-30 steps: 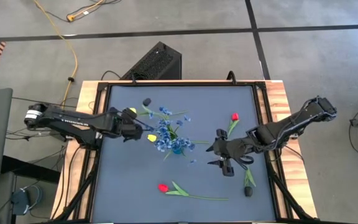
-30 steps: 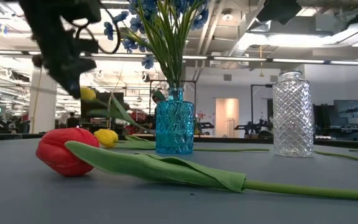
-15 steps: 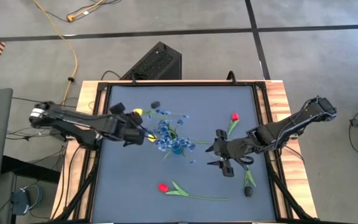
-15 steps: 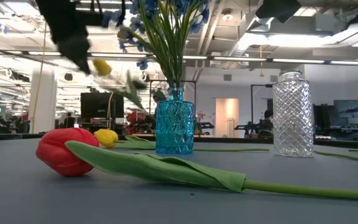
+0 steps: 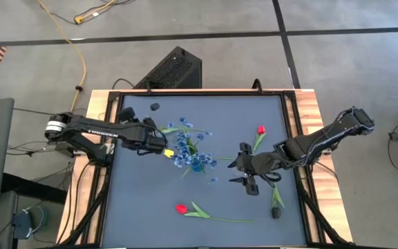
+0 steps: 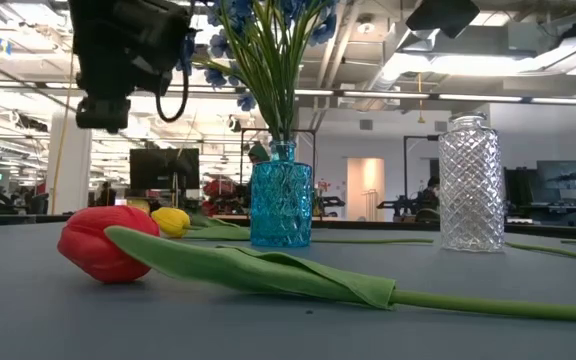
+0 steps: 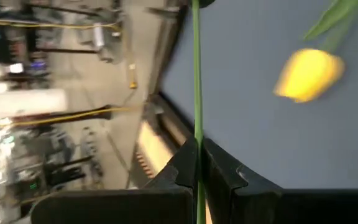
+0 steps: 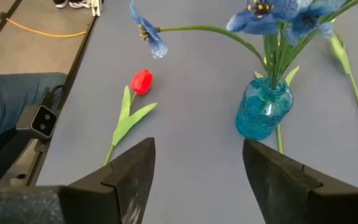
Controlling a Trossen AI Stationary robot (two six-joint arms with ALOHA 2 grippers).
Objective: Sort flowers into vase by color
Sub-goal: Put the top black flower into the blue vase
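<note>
- Black is the colour in hand: the left gripper (image 7: 197, 163) is pinched tight on the thin green stem of a black tulip (image 7: 308, 74), up above the left side of the table (image 5: 144, 207).
- Seen from above, that left gripper hangs just beside the blue flowers (image 5: 188, 151), which already stand in the blue vase (image 6: 281, 198).
- A yellow tulip (image 6: 171, 221) lies flat on the table to the left of the blue vase.
- 2 red tulips are not sorted yet. 1 red tulip (image 5: 181, 208) lies at the front of the table, and the other red tulip (image 5: 261, 129) lies at the back, on the right.
- A clear glass vase (image 6: 471, 183) stands empty to the right of the blue one.
- The right gripper (image 8: 197, 163) waits near the right side of the table with its fingers wide apart, holding nothing.
- I think the step now is carrying the black tulip to a vase.
- Next, the stem's bottom end must point down and line up over a vase mouth, most likely the clear one, before the fingers let go.
</note>
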